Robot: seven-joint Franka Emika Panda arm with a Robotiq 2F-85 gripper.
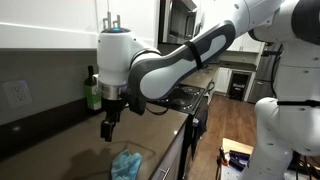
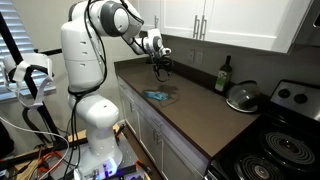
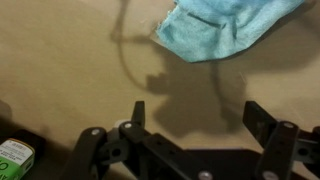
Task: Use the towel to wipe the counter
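A crumpled light-blue towel (image 1: pixel 126 165) lies on the brown counter (image 1: pixel 60 150) near its front edge; it also shows in an exterior view (image 2: pixel 157 96) and at the top of the wrist view (image 3: pixel 225 25). My gripper (image 1: pixel 107 130) hangs above the counter, behind and a little to one side of the towel, not touching it. In the wrist view the two fingers (image 3: pixel 195 112) stand wide apart with only bare counter between them. The gripper is open and empty.
A green bottle (image 1: pixel 92 94) stands against the backsplash behind the gripper. A dark bottle (image 2: pixel 223 75), a pot lid (image 2: pixel 243 97) and a stove (image 2: pixel 280 130) are further along the counter. A green-and-white object (image 3: pixel 14 156) shows at the wrist view's lower left.
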